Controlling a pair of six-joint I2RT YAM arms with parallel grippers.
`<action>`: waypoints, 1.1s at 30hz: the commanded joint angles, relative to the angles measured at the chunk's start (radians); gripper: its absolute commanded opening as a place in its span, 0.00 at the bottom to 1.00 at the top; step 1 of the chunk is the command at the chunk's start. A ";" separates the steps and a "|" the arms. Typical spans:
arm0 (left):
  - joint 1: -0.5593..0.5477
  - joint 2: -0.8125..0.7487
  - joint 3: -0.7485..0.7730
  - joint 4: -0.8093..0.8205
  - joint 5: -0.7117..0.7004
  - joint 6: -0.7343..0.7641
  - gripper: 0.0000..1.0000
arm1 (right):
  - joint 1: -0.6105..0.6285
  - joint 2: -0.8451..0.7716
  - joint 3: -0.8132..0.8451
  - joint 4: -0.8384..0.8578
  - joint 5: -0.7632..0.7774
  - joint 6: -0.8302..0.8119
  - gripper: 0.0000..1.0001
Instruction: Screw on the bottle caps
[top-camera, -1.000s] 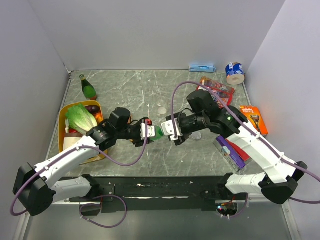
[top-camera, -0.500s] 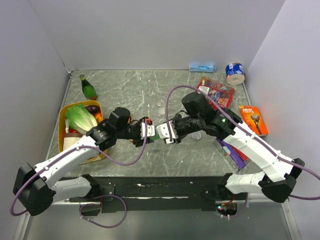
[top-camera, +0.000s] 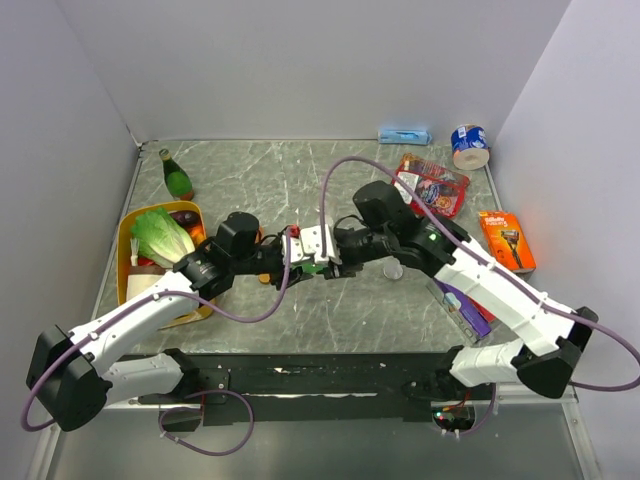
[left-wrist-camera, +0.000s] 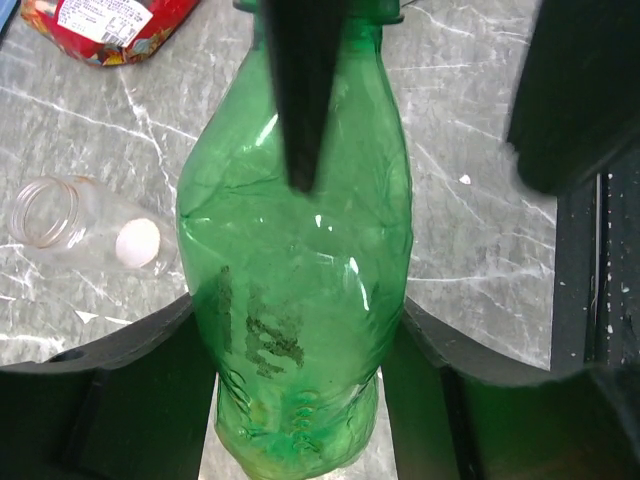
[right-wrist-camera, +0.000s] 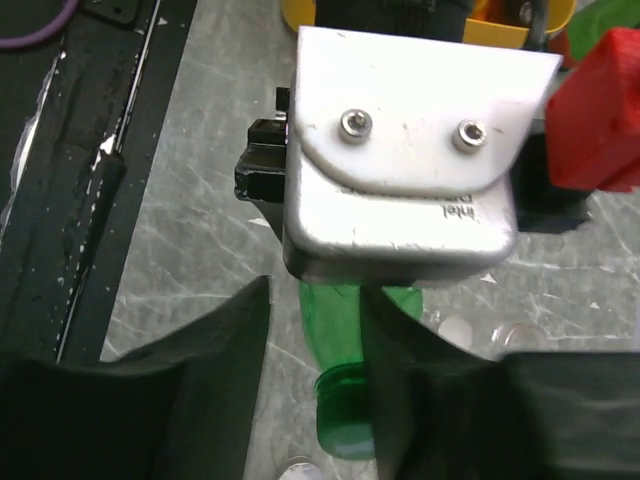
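Note:
A bright green bottle (left-wrist-camera: 300, 280) is held roughly upright above the table, and my left gripper (left-wrist-camera: 300, 315) is shut on its lower body. In the top view the green bottle (top-camera: 313, 266) sits between my left gripper (top-camera: 291, 262) and my right gripper (top-camera: 326, 256). A green cap (right-wrist-camera: 345, 425) sits on the bottle's neck. My right gripper (right-wrist-camera: 316, 296) straddles that neck and cap, open: one finger lies against the cap and a gap shows beside the other. A clear bottle (left-wrist-camera: 70, 225) lies uncapped on the table, and it shows by my right arm in the top view (top-camera: 393, 270).
At the left stands a yellow tray (top-camera: 128, 235) holding lettuce, with a dark-green bottle with red at its base behind it. On the right lie a red packet (top-camera: 432, 185), an orange razor pack (top-camera: 508, 238), a purple package (top-camera: 462, 303) and a can (top-camera: 469, 146).
My right arm has moved left until its jaws reach over the green bottle's neck and cap. The left arm has held the bottle still.

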 joint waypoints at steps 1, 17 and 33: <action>-0.005 -0.021 0.003 0.035 0.045 0.024 0.01 | -0.003 -0.078 0.004 0.036 0.015 -0.016 0.57; -0.003 -0.048 -0.022 0.000 0.039 0.087 0.01 | -0.006 -0.089 0.013 -0.125 0.065 -0.297 0.53; -0.003 -0.041 -0.033 0.090 0.022 0.033 0.01 | -0.111 0.000 0.079 -0.134 -0.004 -0.142 0.13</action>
